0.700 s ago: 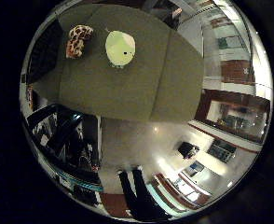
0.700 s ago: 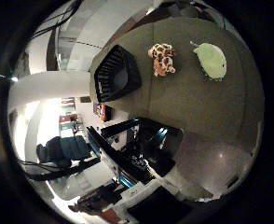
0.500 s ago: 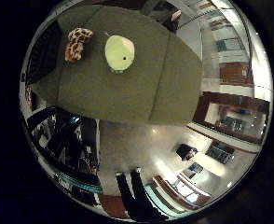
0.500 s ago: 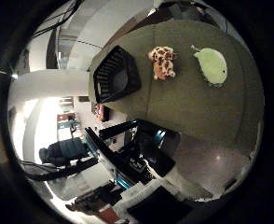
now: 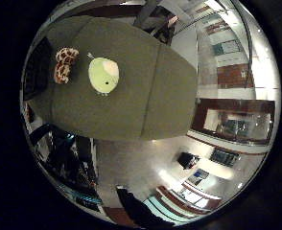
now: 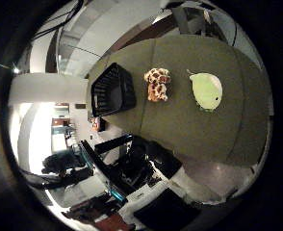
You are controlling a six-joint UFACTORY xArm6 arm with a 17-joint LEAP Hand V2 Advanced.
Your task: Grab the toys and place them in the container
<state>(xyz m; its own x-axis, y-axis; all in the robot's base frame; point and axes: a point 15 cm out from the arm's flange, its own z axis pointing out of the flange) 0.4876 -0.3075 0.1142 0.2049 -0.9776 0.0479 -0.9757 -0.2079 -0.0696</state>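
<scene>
A light green plush toy (image 6: 206,90) and a brown and cream spotted plush toy (image 6: 158,83) lie side by side on an olive green table (image 6: 204,130). A black container (image 6: 113,89) stands at the table's end, beside the spotted toy. The little finger side palm view shows the green toy (image 5: 104,75), the spotted toy (image 5: 65,65) and the dark container (image 5: 35,67) at the table's edge. All are small and far from the palm.
The table (image 5: 141,96) has bare green surface around the toys. Beyond its edges lie a shiny floor (image 5: 151,158), dark metal frames (image 6: 132,164) and room furniture.
Both views have shifted: the camera moved. The table and toys now sit nearer the middle of the thumb side view. The toys and container keep their places on the table.
</scene>
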